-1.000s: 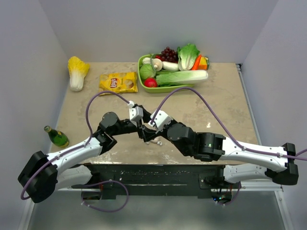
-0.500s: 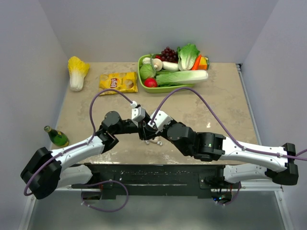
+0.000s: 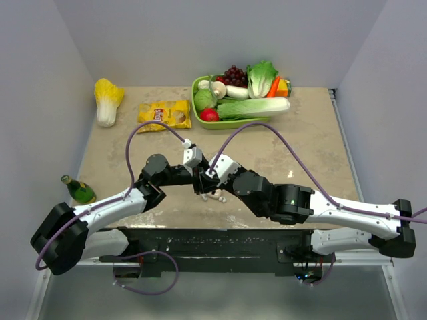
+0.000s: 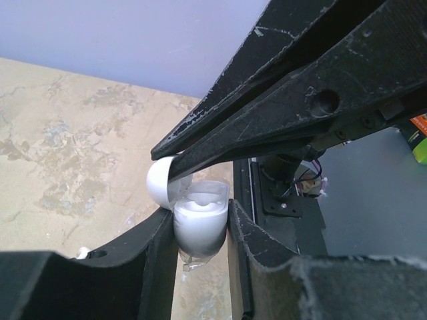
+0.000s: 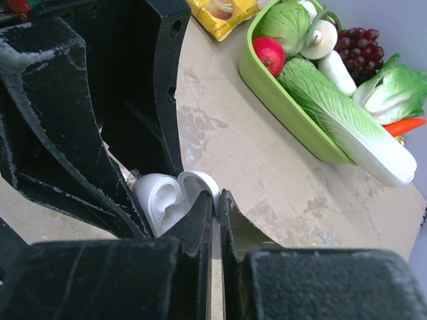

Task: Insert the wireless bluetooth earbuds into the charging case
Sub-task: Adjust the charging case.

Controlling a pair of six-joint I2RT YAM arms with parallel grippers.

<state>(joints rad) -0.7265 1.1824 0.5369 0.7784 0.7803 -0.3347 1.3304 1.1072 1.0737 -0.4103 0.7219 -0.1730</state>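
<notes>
The white charging case (image 4: 199, 230) hangs well above the table with its lid (image 4: 162, 183) swung open. My left gripper (image 4: 199, 210) is shut on the case's lower body, one finger on each side. My right gripper (image 5: 216, 197) is shut on the thin edge of the lid (image 5: 199, 185). The case's body (image 5: 155, 200) beside it shows empty wells. In the top view both grippers, left (image 3: 198, 178) and right (image 3: 207, 182), meet at the table's near middle. Two small white earbuds (image 3: 217, 196) lie on the table below them.
A green tray (image 3: 197, 109) of toy vegetables and fruit stands at the back. Left of it lies a yellow snack bag (image 3: 165, 114), and a toy cabbage (image 3: 107, 100) sits at the far left. A green bottle (image 3: 79, 191) lies by the left edge.
My left gripper has moved slightly right and its jaws have shut on the case body. The right gripper has stayed shut on the lid, and the earbuds have not moved.
</notes>
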